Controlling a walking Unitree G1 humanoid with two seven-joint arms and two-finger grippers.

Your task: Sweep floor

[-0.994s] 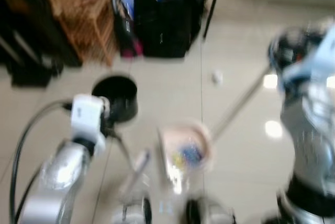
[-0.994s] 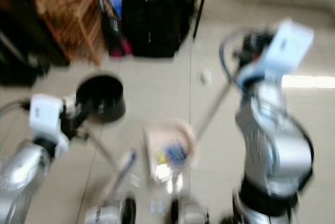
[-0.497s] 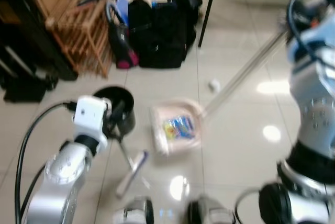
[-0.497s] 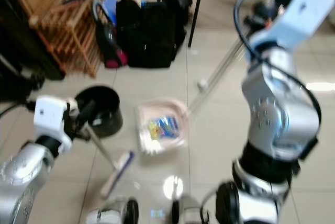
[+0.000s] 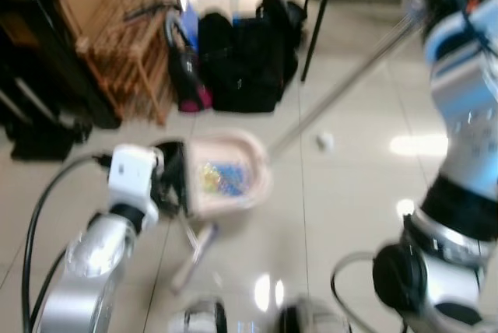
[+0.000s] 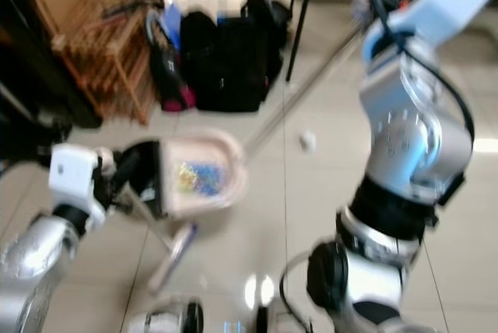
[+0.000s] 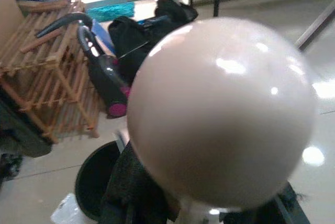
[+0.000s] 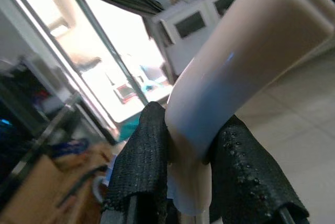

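Your right gripper (image 8: 178,182) is raised high at the right, its two black fingers (image 8: 141,166) clamped on the pale handle (image 8: 235,67) of the dustpan (image 5: 226,173). From there the long shaft (image 5: 342,88) slants down to the pan, which hangs tilted above the black bin (image 7: 97,179) – its open side faces left, with blue and yellow litter (image 5: 220,177) inside. In the left wrist view the brush handle's rounded end looms just ahead of the camera, and the bin's rim sits below it.

Your left gripper (image 5: 173,181) is low at the left, just beside the pan's edge and over the bin; its fingers close around the thin stick of the brush (image 5: 194,251), whose head rests on the tiled floor (image 5: 350,193) below. The grip itself is blurred, so take it as probable rather than sure.

A small white scrap (image 5: 324,142) lies on the floor to the right, well apart from the pan. Behind stand black bags (image 5: 245,57), a wooden rack (image 5: 124,45) and a hand vacuum (image 5: 183,68) – all against the far side of the room
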